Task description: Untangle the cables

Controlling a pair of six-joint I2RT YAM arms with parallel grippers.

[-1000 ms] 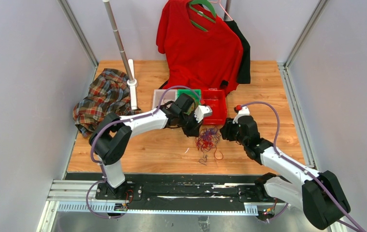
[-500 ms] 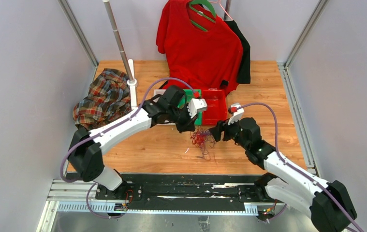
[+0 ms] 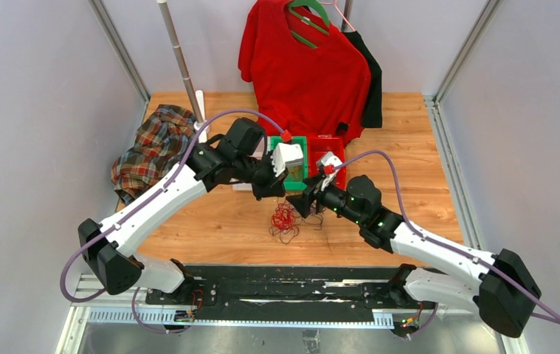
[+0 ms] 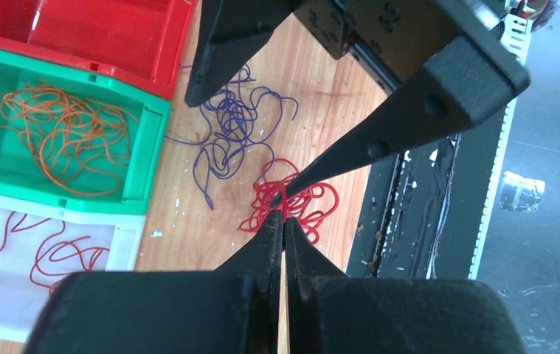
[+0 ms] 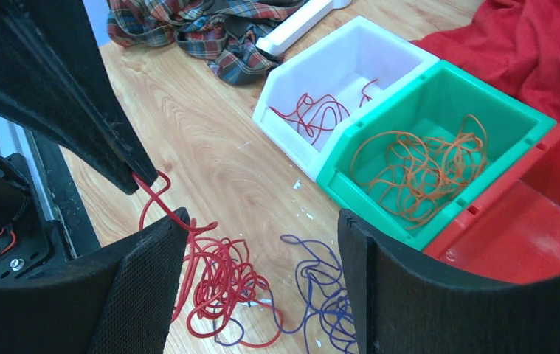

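Note:
The cables lie on the wood in two clumps: a red tangle [image 4: 295, 200] [image 5: 218, 284] [image 3: 284, 217] and a purple tangle [image 4: 232, 129] [image 5: 321, 287] beside it, a few strands still crossing. My left gripper [image 4: 284, 220] [image 3: 277, 198] is shut on a red strand that rises from the red tangle; its dark finger [image 5: 70, 96] shows in the right wrist view with the strand at its tip. My right gripper [image 5: 263, 221] [image 3: 308, 203] is open and hovers over both clumps. Its left finger [image 5: 151, 287] touches the lifted red strand.
Three bins stand in a row behind the cables: a white bin [image 5: 343, 63] with red wires, a green bin [image 5: 513, 110] with orange wires, and a red bin [image 5: 550, 221]. Plaid cloth [image 3: 155, 147] lies at the back left, a pole [image 3: 181, 59] and a hanging red shirt [image 3: 302, 66] behind.
The right gripper has opened wide and moved left. The left arm has risen with a red strand and moved a little left, drawing the red tangle partly away from the purple one.

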